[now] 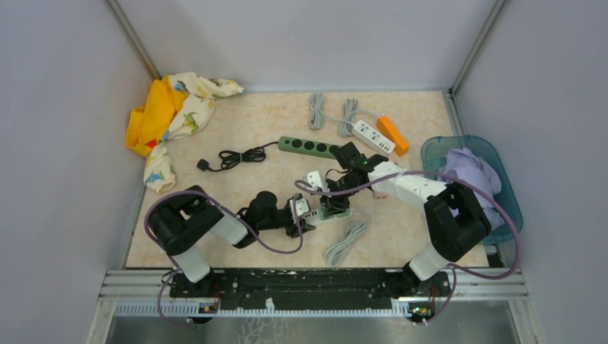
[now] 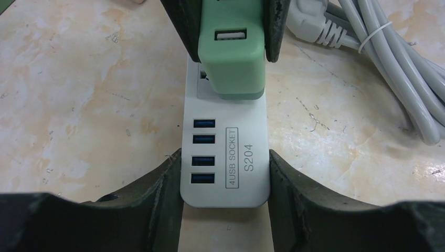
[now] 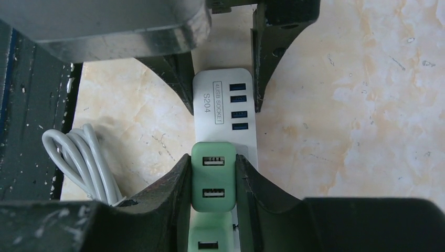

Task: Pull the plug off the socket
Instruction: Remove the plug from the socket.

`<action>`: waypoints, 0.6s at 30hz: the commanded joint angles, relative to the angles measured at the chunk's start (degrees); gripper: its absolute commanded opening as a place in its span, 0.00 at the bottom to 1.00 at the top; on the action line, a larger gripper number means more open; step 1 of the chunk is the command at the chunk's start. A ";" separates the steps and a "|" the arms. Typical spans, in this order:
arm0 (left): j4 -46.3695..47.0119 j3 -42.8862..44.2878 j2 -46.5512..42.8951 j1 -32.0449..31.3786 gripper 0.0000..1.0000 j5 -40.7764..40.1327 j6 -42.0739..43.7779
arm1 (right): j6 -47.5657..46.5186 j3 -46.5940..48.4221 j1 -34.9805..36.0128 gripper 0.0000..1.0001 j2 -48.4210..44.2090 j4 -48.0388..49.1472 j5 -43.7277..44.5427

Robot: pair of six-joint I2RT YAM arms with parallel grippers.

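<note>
1. Gripping the white power strip [image 2: 246, 173] by its USB end, the left end effector [image 2: 225, 163] has one finger pressed against each long side of it.
2. The power strip lies flat on the marbled tabletop [image 2: 78, 105], with its label and four blue ports facing up.
3. The green plug [image 2: 231, 63] stands on the power strip's top face, just past those ports, over a socket.
4. The right end effector [image 3: 212, 170] pinches the plug, its fingers tight against two opposite sides.
5. Whether the plug's pins sit fully in the power strip, I cannot tell.
6. A bundled grey cable [image 2: 399, 63] lies beside the power strip.
</note>
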 commanded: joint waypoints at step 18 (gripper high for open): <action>0.02 0.18 1.00 -0.33 0.00 2.34 -0.04 | -17.83 7.83 -5.50 0.00 -3.29 -15.15 -22.21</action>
